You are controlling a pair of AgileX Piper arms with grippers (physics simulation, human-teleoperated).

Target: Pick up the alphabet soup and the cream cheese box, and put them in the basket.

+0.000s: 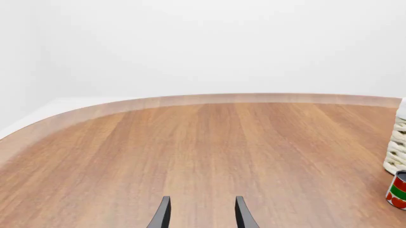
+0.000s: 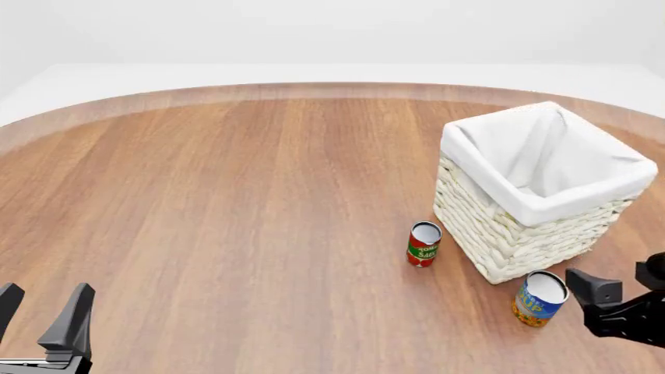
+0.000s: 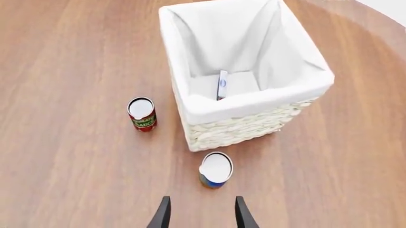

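Parted left pincer [image 1: 199,213] over the table [image 1: 190,152].

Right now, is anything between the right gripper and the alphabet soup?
No. In the right wrist view only bare table separates the open right gripper from the alphabet soup, standing beside the basket.

Red and green can [image 2: 423,244]: yellow label lettering visible in the front view, too small to read. No other text legible on anything.

Soup can [image 2: 540,298] upright beside basket [image 2: 499,234]
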